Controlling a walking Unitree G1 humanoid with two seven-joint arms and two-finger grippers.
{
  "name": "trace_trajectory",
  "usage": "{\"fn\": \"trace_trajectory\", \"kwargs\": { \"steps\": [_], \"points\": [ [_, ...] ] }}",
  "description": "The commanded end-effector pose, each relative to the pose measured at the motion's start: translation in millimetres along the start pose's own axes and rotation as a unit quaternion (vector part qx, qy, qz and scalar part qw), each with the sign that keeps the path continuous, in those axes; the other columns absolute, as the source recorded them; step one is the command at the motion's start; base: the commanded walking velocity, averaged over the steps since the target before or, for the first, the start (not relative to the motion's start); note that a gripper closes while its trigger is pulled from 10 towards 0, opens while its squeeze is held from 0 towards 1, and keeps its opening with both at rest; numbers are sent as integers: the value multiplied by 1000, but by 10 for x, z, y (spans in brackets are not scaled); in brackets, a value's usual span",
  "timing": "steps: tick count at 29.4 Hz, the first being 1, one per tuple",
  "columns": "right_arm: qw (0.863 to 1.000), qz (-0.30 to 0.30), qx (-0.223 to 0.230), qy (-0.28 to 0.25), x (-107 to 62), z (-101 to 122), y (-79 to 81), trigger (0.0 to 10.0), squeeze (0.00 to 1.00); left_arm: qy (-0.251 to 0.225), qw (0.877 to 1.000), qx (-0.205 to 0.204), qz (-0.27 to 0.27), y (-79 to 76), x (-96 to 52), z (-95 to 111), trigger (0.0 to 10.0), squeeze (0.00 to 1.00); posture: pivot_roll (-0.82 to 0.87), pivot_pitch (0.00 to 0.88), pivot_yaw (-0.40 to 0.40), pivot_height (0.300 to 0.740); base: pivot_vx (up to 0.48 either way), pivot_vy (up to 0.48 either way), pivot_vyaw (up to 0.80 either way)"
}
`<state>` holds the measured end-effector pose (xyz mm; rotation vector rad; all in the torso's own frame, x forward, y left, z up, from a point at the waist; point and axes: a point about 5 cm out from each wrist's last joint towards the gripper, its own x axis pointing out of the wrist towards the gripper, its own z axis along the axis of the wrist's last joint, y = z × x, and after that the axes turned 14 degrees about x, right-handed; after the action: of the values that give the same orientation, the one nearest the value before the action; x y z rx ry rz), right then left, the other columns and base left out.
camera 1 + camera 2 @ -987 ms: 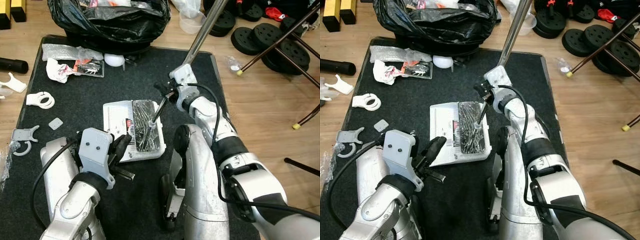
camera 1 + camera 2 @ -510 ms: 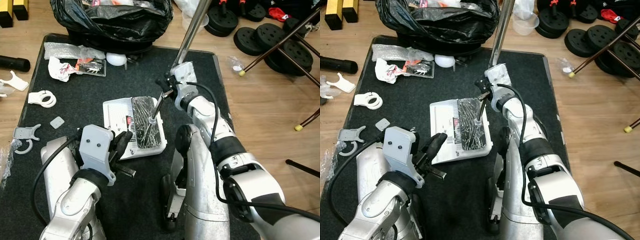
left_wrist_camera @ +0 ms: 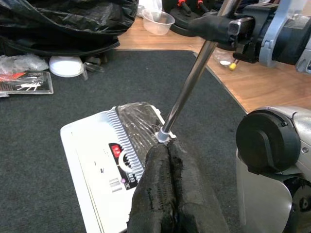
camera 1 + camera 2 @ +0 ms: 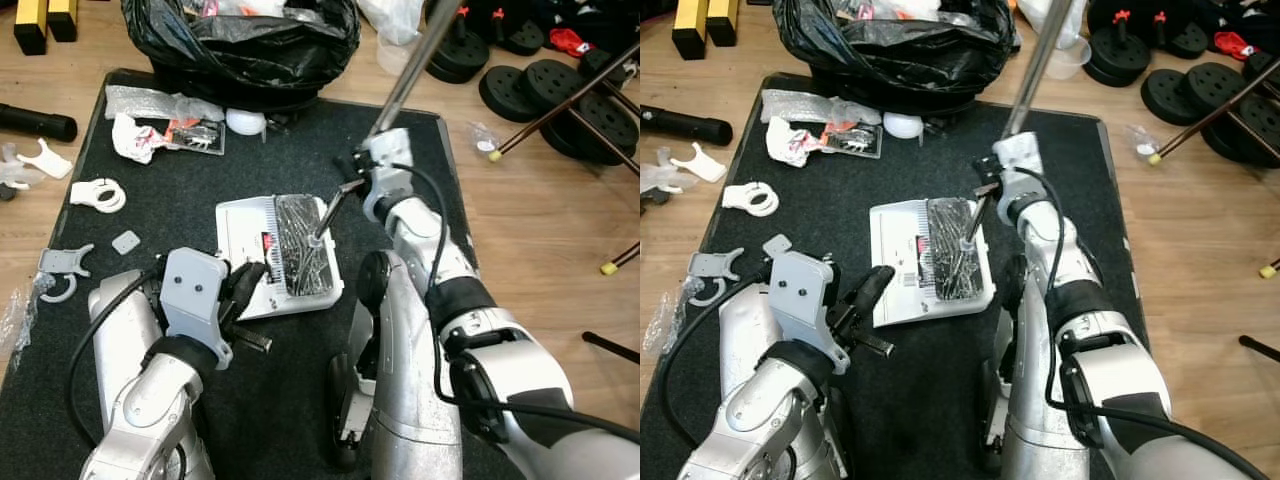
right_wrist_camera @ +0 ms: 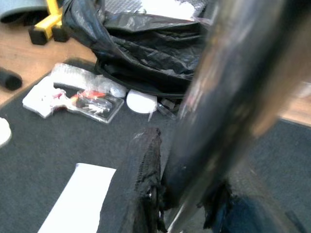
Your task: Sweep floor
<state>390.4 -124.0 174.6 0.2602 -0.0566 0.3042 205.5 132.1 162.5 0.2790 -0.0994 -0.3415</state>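
Note:
A white dustpan (image 4: 240, 235) lies flat on the black mat (image 4: 150, 300). The broom's black brush head (image 4: 300, 250) rests in the pan's right half. From the brush, the broom's metal handle (image 4: 410, 70) rises up and to the right. My right gripper (image 4: 352, 183) is shut on the handle (image 5: 228, 73) well above the brush. My left gripper (image 4: 247, 283) is shut in the air, high above the mat. In the left wrist view its fingers (image 3: 167, 194) press together over the pan's (image 3: 92, 150) near edge.
An open black trash bag (image 4: 240, 40) stands at the mat's far edge. Crumpled paper (image 4: 130, 135), a white ball (image 4: 245, 122) and white plastic pieces (image 4: 95, 192) litter the mat's left side. Weight plates (image 4: 540, 85) and chair legs (image 4: 560, 100) stand at the right.
The camera has shifted a little. The broom handle has tilted back to the right after standing more upright. The brush stays on the dustpan and my left gripper stays high in the air.

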Motion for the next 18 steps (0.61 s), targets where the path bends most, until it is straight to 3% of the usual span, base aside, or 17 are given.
{"fn": "trace_trajectory", "kwargs": {
  "steps": [1, 2, 4, 5, 6, 14, 18],
  "points": [
    [999, -43, 13, 24, -119, -155, -207, 10000, 0, 10, 1000, -10, -10, -34, -10, -46, 10000, 0, -49, 351, -218, 325, 0, 0, 0],
    [998, -43, 52, 9, -125, -141, -214, 10000, 0, 10, 1000, -10, -11, -33, -9, -49, 10000, 0, -47, 352, -218, 325, 0, 0, 0],
    [998, -43, 52, 9, -125, -141, -214, 10000, 0, 10, 1000, -10, -11, -33, -9, -49, 10000, 0, -47, 352, -218, 325, 0, 0, 0],
    [993, -47, 108, -10, -132, -123, -239, 1686, 0, 11, 1000, -10, -11, -32, -8, -52, 10000, 0, -47, 352, -218, 325, 0, 0, 0],
    [986, -53, 156, -26, -140, -110, -268, 0, 0, 11, 1000, -10, -11, -34, -8, -51, 10000, 0, -46, 353, -219, 325, 0, 0, 0],
    [961, -72, 258, -68, -160, -58, -372, 0, 0, 10, 1000, -11, -11, -43, -4, -48, 10000, 0, -46, 354, -220, 325, 0, 0, 0],
    [960, -74, 260, -71, -161, -43, -385, 0, 0, 10, 1000, -11, -11, -45, -3, -48, 10000, 0, -48, 354, -220, 325, 0, 0, 0]
  ]
}}
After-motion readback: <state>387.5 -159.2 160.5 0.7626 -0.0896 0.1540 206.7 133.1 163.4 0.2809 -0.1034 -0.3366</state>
